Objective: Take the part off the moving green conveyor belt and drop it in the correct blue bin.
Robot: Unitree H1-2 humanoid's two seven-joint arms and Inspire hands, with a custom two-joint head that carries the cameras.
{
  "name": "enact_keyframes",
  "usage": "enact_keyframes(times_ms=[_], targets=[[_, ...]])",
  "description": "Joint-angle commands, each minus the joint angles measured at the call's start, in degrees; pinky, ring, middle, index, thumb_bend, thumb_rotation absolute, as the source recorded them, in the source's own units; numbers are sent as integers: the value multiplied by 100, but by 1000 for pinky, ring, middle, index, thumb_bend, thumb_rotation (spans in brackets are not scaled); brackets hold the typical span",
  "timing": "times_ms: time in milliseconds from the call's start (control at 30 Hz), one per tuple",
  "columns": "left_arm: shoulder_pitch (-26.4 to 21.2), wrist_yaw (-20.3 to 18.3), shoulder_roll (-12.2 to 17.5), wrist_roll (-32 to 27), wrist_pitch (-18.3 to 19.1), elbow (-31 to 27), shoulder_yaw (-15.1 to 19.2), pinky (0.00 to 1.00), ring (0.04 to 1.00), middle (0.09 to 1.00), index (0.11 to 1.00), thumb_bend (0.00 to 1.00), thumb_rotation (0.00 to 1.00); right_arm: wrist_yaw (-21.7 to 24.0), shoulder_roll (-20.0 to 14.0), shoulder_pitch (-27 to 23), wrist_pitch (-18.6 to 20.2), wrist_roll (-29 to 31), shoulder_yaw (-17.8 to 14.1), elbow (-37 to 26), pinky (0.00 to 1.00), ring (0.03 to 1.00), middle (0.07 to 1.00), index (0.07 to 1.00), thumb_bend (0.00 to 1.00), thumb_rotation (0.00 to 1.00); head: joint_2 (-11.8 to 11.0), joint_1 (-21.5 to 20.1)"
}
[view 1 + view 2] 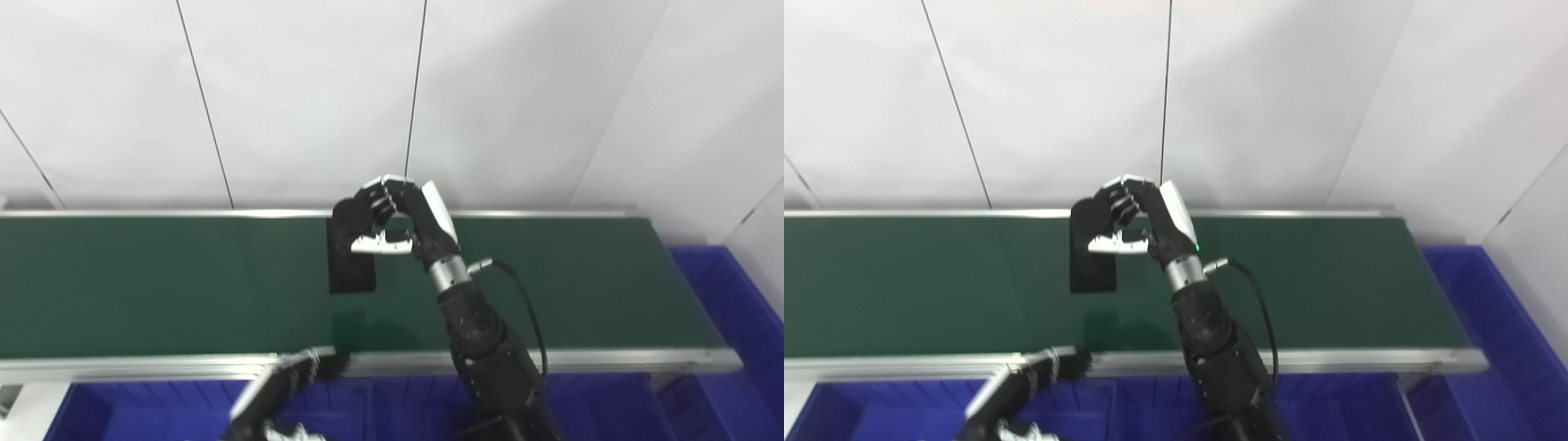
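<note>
Gripping a flat black part (351, 260) above the green conveyor belt (153, 282), the right hand (392, 223) has its fingers and thumb closed on the part's upper end.

Nearest the camera, blue bins (392, 407) line the bottom edge below the belt's metal front rail (582, 360), and another blue bin (729, 294) sits off the belt's right end. The left hand (278, 386) hovers low over the near bins beside the front rail, holding nothing, its fingers extended toward the rail. Beyond it, the right arm rises over the belt, and the part hangs downward from that hand, lifted off the surface, with a dim reflection on the belt beneath it. Farthest back stands a white panelled wall (306, 92) with thin dark seams.
</note>
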Motion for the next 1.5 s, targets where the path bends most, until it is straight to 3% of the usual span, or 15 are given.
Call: enact_keyframes(times_ms=[0, 100, 200, 467, 700, 1000, 1100, 1233, 1467], targets=[[-48, -136, 54, -176, 27, -270, 83, 750, 778, 784, 762, 910, 0, -34, 6, -53, 159, 131, -166, -427, 307, 406, 478, 515, 518, 0, 69, -42], [-20, -214, 54, -264, 218, -469, 158, 740, 773, 780, 758, 919, 0, -28, -87, 185, 320, 70, -262, -854, 278, 392, 489, 514, 517, 0, 210, -132], [17, -260, 54, -321, 450, -721, 214, 730, 772, 777, 760, 922, 0, 39, -210, 487, 481, 129, -391, -1335, 342, 426, 478, 503, 520, 0, 321, -193], [108, -305, 67, -346, 834, -1307, 311, 712, 758, 770, 754, 909, 0, 156, -465, 1247, 925, 169, -672, -2430, 372, 433, 479, 500, 521, 0, 576, -426], [170, -392, 120, -496, 1178, -1676, 461, 723, 751, 759, 750, 902, 0, 73, -669, 2330, 1096, 139, -1012, -3388, 353, 431, 481, 496, 521, 0, 707, -688], [169, -606, 250, -784, 1275, -1643, 703, 711, 742, 752, 745, 913, 0, -187, -642, 3401, 1083, 6, -1525, -3854, 343, 421, 482, 504, 520, 0, 699, -1167], [161, -653, 315, -865, 1326, -1599, 805, 707, 742, 751, 753, 915, 0, -306, -629, 3726, 999, -51, -1739, -3923, 335, 414, 479, 511, 519, 0, 661, -1518], [129, -738, 417, -1019, 1460, -1461, 934, 719, 751, 751, 759, 919, 0, -500, -552, 4043, 855, -7, -1985, -3868, 335, 410, 485, 514, 518, 0, 570, -1815], [93, -780, 496, -1002, 1517, -1242, 1064, 724, 761, 762, 763, 932, 0, -867, -512, 4454, 720, 87, -2418, -3513, 334, 405, 481, 525, 517, 0, 491, -1922]])
